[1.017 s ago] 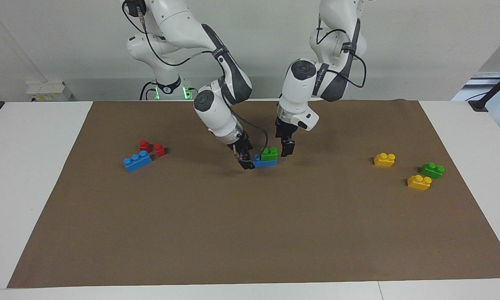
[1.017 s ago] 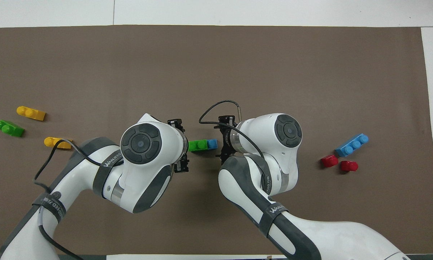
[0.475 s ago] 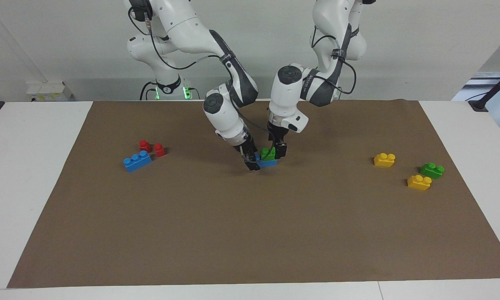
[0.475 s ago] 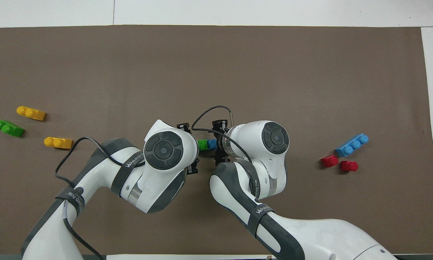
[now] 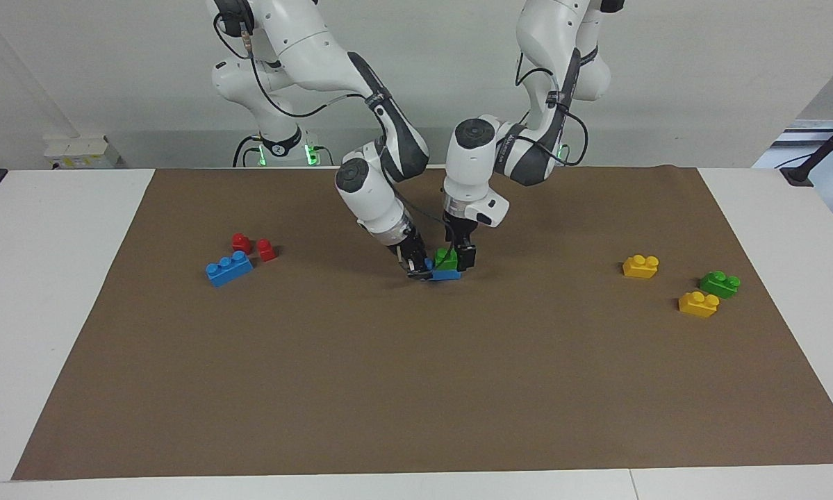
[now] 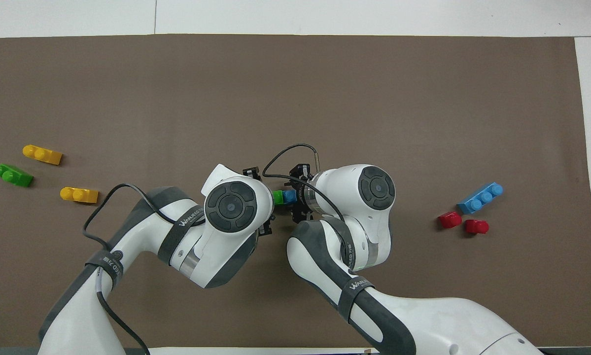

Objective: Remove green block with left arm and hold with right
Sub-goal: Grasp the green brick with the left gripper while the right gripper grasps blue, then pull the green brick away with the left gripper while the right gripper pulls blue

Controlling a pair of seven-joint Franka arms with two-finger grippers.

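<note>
Facing view: green block [image 5: 447, 257] sits on a blue brick [image 5: 446, 273] mid-mat. Right gripper [image 5: 418, 269] is clamped onto the blue brick's end; left gripper [image 5: 456, 254] straddles the green block, jaws spread.

Overhead view: green block [image 6: 277, 196] and blue brick [image 6: 289, 196] show between both wrists.

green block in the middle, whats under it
A blue brick lies under the green block. The right gripper covers its end; the join is hidden.
</note>
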